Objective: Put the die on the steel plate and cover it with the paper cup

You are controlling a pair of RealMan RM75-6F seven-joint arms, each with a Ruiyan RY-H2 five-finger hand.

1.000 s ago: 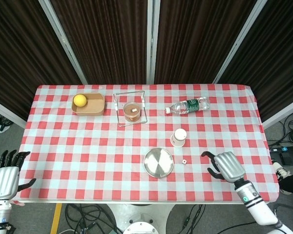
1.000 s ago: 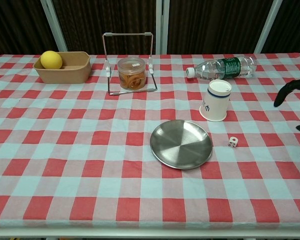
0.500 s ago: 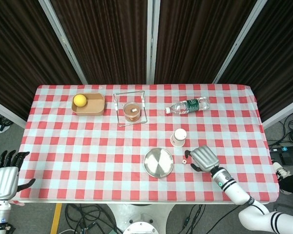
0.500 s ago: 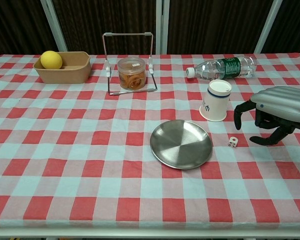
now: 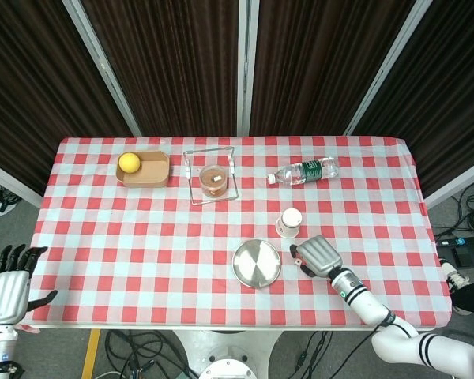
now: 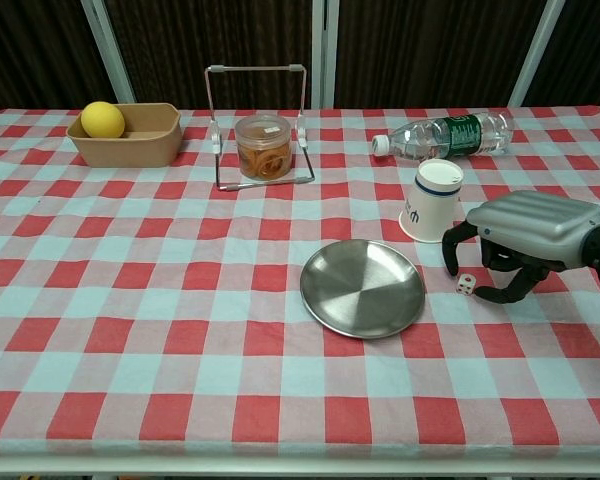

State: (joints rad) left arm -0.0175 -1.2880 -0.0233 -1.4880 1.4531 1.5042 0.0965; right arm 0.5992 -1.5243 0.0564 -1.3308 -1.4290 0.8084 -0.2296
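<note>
The small white die point(image 6: 464, 285) lies on the checked cloth just right of the steel plate point(image 6: 362, 287) point(image 5: 257, 263). Behind the die, the paper cup point(image 6: 433, 200) point(image 5: 290, 222) stands upside down. My right hand point(image 6: 520, 235) point(image 5: 316, 254) hovers palm down over the die, with curved fingers point(image 6: 450, 248) to its left and the thumb at its right; I see no grip on it. In the head view the die shows between this hand's fingertips. My left hand point(image 5: 6, 288) hangs off the table's near left corner with its fingers spread and holds nothing.
A plastic water bottle point(image 6: 445, 136) point(image 5: 304, 170) lies on its side behind the cup. A wire rack holding a jar point(image 6: 261, 145) point(image 5: 212, 178) stands at the back centre. A wooden box with a yellow ball point(image 6: 130, 135) point(image 5: 143, 168) sits at the back left.
My right hand has moved left from the table's right side and now arches over the die. The die, plate, cup and left hand have not moved.
</note>
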